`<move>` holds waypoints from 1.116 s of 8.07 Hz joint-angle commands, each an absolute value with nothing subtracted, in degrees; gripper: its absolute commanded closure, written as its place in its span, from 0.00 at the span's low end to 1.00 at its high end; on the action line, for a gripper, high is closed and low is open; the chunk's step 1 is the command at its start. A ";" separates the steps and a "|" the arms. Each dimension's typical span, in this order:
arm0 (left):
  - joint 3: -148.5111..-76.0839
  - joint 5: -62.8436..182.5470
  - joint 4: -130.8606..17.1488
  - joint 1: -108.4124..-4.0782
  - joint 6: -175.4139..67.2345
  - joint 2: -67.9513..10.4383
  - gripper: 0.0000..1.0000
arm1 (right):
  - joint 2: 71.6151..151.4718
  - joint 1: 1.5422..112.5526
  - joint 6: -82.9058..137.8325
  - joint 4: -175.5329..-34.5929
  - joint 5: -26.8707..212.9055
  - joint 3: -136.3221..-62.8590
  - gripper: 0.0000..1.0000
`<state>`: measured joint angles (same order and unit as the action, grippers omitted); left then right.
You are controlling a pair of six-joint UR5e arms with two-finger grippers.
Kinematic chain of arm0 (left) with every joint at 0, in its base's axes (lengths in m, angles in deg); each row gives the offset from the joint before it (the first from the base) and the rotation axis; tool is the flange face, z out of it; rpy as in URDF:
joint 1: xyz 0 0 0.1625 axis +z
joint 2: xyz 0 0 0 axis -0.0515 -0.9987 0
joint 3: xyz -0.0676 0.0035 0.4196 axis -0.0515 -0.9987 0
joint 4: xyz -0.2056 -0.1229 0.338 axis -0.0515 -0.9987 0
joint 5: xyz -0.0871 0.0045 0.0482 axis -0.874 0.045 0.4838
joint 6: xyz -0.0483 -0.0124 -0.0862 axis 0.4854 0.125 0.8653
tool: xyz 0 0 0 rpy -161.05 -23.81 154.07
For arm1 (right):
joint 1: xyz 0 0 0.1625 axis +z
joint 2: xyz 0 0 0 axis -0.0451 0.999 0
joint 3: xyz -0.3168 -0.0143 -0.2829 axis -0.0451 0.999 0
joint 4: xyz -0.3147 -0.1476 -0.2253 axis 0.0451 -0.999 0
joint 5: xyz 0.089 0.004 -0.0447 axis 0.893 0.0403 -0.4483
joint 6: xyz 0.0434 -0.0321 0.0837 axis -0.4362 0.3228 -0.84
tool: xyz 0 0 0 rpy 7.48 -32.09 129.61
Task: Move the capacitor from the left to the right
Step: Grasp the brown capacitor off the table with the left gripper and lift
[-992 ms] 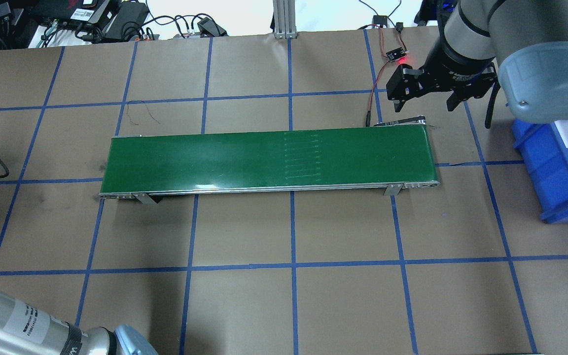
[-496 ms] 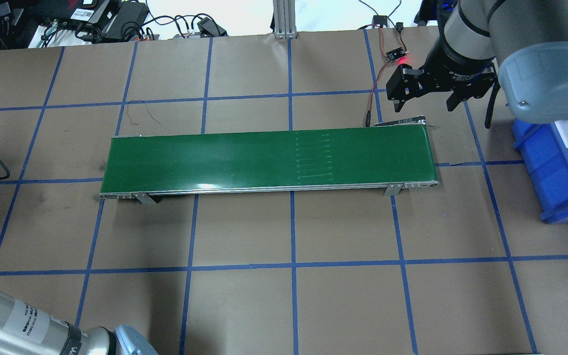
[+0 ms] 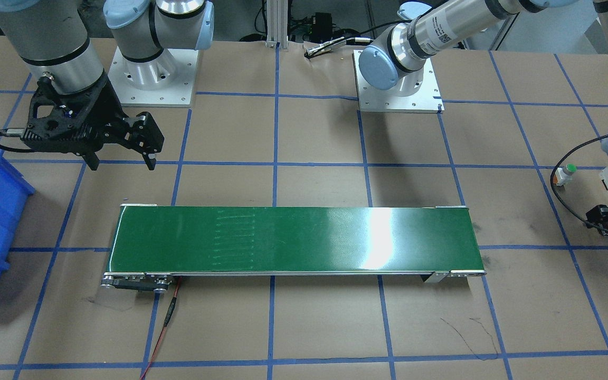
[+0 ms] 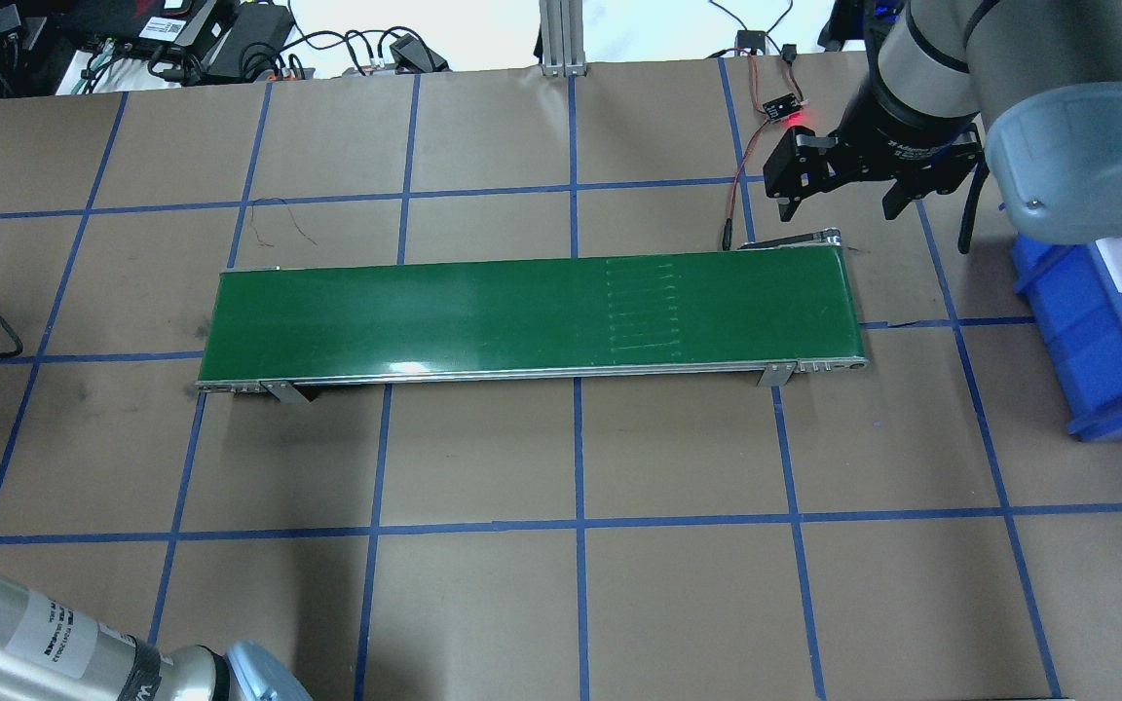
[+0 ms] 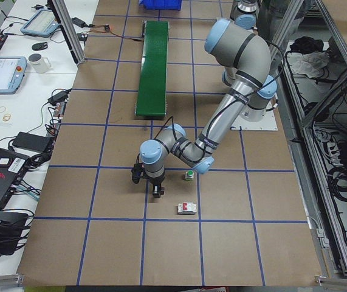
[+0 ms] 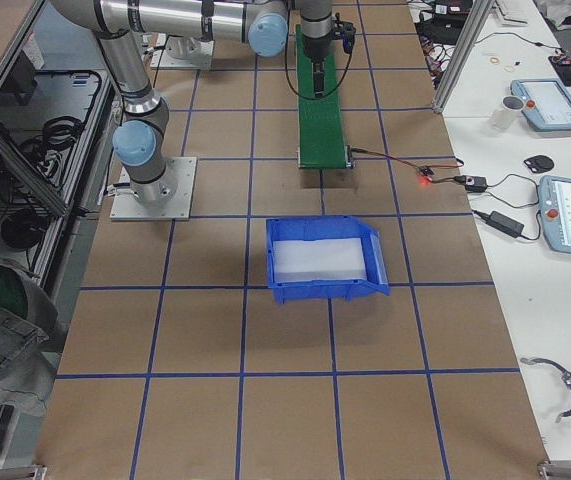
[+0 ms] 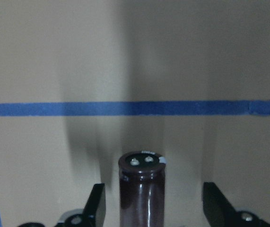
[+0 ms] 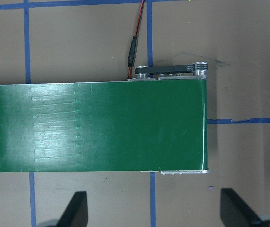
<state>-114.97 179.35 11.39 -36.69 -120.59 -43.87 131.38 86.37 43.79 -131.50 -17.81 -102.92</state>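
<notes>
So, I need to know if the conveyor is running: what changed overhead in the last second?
The pale seam marks on the green belt have shifted toward the robot's right, so the belt is running. Nothing was taken hold of or let go. The right gripper stays open beside the belt's right end.

Robotics laboratory, bench-scale test cell. Large table (image 4: pixel 483 604) papered in brown, gridded with blue tape (image 4: pixel 579 526). Two industrial arm bases bolted on white mounting plates (image 3: pixel 425 97). Short green conveyor belt (image 4: pixel 425 312) with red lead (image 3: pixel 164 322); small circuit board (image 4: pixel 781 105) with red light; blue plastic parts bin (image 6: pixel 325 290). Aluminium extrusion framing (image 5: pixel 65 30) at the table edges. Side benches with teach pendants (image 6: pixel 555 105), power bricks (image 5: pixel 24 141), loose cabling, a white mug (image 5: pixel 37 61). Cable bundles (image 5: pixel 337 176) on the floor beyond the frame.
</notes>
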 commanded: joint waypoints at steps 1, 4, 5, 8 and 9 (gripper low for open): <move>-115.11 180.00 11.44 -36.69 -120.50 -44.32 0.27 | 131.38 86.45 43.88 -131.50 -17.81 -102.92 0.00; -115.02 184.39 11.44 -36.78 -120.50 -44.41 0.71 | 131.38 86.45 43.79 -131.41 -19.21 -102.92 0.00; -115.02 184.48 11.61 -36.78 -120.50 -44.41 0.81 | 131.38 86.36 43.79 -131.41 -19.21 -102.92 0.00; -114.67 188.66 11.79 -37.21 -120.07 -43.80 1.00 | 131.38 86.45 43.79 -131.41 -19.21 -102.92 0.00; -114.58 190.18 12.31 -38.87 -118.58 -43.01 1.00 | 131.38 86.45 43.79 -131.41 -19.21 -102.92 0.00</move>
